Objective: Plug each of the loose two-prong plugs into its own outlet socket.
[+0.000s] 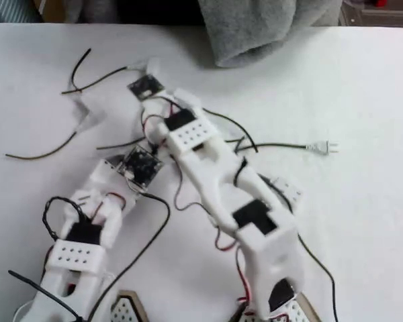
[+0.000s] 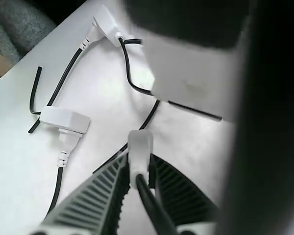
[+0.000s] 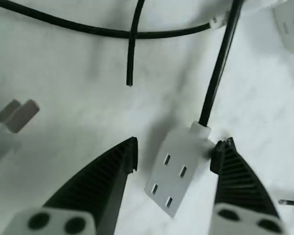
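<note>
The left pincer (image 2: 139, 160) had its ribbed, dark fingers (image 2: 105, 188) closed on a small white plug (image 2: 139, 144). They gripped its smooth, boxy plastic body at the sides, and its black cord (image 2: 149, 200) ran back between them. Past it, on the pale matte bench (image 2: 19, 161), lay a flat socket (image 2: 64, 119), white and round-cornered, with a ridged collar where its cord joined. Farther off, near the bench's edge, lay another white cord end (image 2: 104, 27) of similar shape.

The right pincer (image 3: 178, 147) stood wide open with nothing in its hold. Between its ribbed black fingers lay a socket block (image 3: 172, 174), thin and white, with four narrow slots in two pairs. One of its corners touched a fingertip (image 3: 220, 152). To one side a loose plug (image 3: 5, 129) showed two flat, dull metal prongs (image 3: 19, 111). Beyond that, a thin black wire ended in a cut tip (image 3: 129, 83).

From above, a far plug (image 1: 322, 147), white with two prongs, lay well apart from both arms. A grey fleecy cloth (image 1: 255, 27) hung over the bench's far edge.
</note>
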### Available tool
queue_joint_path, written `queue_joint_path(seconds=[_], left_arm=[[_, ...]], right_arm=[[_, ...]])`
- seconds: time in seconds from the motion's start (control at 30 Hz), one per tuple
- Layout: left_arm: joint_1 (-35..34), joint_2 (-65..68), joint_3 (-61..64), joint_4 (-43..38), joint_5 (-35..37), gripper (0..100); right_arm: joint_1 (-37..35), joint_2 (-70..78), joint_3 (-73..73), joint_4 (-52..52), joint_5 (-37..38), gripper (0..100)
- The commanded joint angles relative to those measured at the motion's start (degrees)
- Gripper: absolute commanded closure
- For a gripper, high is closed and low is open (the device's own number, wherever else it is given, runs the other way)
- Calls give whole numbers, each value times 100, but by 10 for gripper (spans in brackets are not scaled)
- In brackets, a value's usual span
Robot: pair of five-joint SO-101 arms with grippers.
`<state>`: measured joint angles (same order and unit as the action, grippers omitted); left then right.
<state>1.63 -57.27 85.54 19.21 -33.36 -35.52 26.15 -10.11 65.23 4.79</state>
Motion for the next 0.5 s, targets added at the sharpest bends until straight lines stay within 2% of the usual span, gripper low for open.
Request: queue_joint_path(seconds=[0.0,0.23,0.4,0.47], left_arm=[[-40,-145,-18,-185,44,976],[-40,-145,-18,-185,44,976],[-31,-145,-18,-193,26,976],[-31,-145,-18,-193,26,976]], right_arm=[[75,549,-853,374,-44,753],[585,1279,-1732,998,-44,761],[655,1587,-2101,1279,-88,910],[673,1613,-2207,1393,-563,957]])
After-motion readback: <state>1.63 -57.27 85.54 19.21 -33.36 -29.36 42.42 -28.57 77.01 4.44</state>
